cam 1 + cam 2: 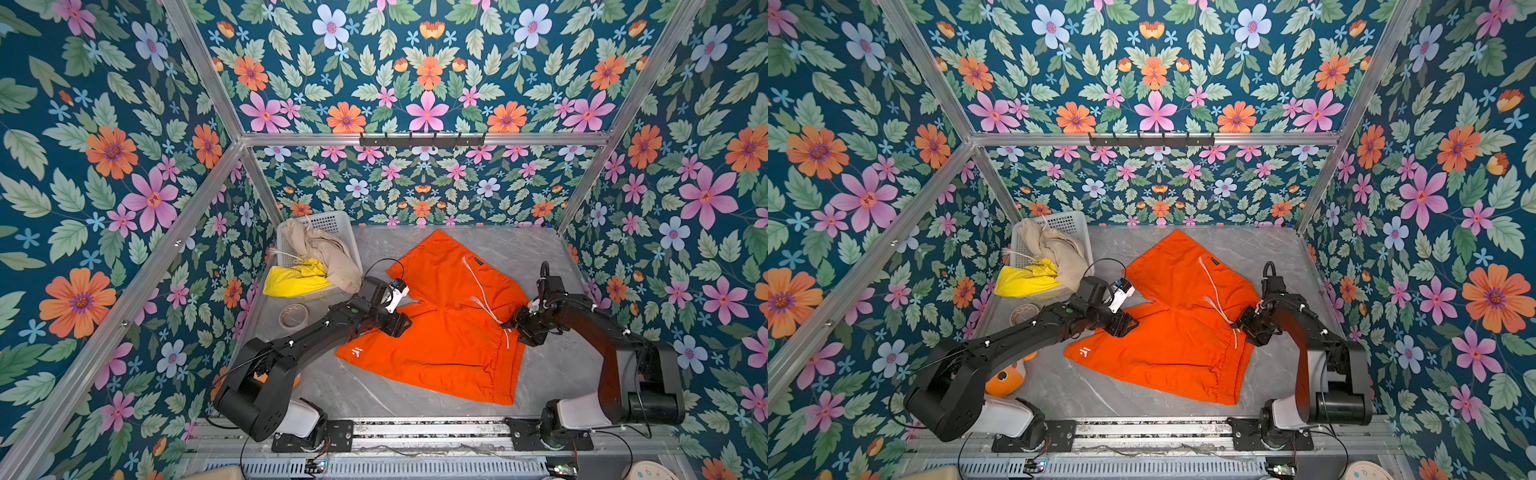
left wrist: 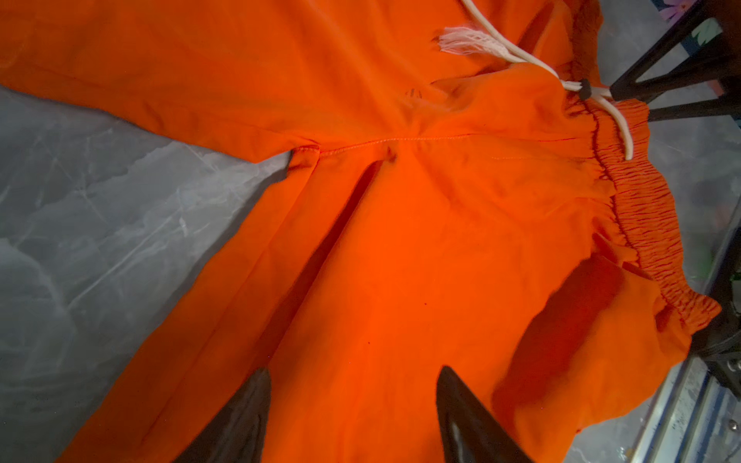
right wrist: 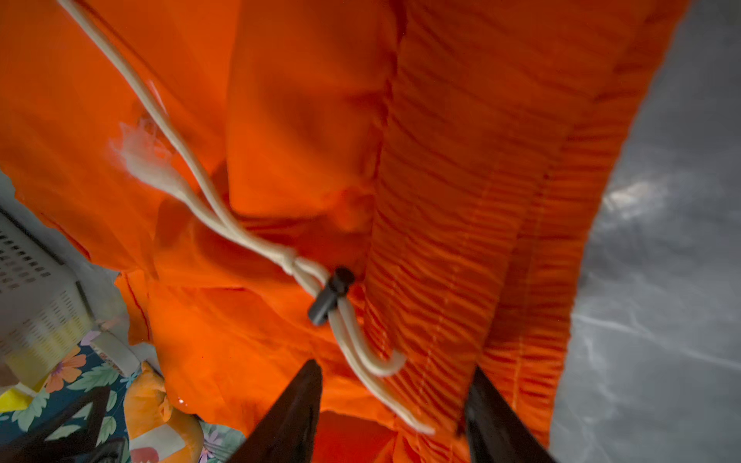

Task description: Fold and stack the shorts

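left gripper (image 1: 401,327) (image 2: 353,373): jaws apart, tips low over the orange shorts (image 1: 440,345) (image 1: 1167,349), on the nearer leg close to the crotch seam
right gripper (image 1: 517,328) (image 3: 395,364): jaws apart astride the gathered waistband (image 3: 461,200), beside the white drawstring (image 3: 192,172) and its black toggle (image 3: 331,296); blur hides whether cloth is pinched
orange shorts: spread over the bench (image 1: 552,365) middle, waistband toward the right edge, legs toward the left
beige shorts (image 1: 328,253): crumpled in the white basket (image 1: 332,220) at the far left corner, draped over its rim
yellow shorts (image 1: 293,280): bunched in the same basket, spilling over its side
tape roll (image 1: 293,316): on the bench just beside the basket
plush fish (image 1: 1007,378): near left corner, partly under the left arm
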You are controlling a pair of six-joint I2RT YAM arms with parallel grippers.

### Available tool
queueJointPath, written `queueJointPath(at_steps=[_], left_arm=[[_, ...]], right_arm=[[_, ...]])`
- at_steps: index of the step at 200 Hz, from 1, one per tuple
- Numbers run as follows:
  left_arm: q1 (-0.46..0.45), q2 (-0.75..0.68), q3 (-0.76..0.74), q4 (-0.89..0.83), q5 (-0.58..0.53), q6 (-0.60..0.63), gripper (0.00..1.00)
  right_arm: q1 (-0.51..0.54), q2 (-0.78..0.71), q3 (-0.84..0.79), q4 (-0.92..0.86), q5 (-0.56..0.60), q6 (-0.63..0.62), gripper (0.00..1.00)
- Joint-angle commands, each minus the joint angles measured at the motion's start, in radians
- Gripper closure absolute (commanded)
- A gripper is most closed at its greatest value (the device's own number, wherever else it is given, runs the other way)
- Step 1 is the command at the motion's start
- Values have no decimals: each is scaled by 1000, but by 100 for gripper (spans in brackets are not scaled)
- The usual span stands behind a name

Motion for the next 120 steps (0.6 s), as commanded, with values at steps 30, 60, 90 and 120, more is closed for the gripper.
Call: queueJointPath(at_steps=[30,60,90,120], left_arm=[[8,-10,-30,32,-40,-156,32],[75,-49,-17,9,-84,-250,32],[151,-88,14,-73,-138,-300,33],[155,-88,25,-186,-176,-252,38]], right_arm=[[-41,257,153,57,81,-85,49],[-84,349,302,56,78,-152,50],[-89,297,451,-52,100,-231,44],[-50,93,421,-156,128,-264,41]])
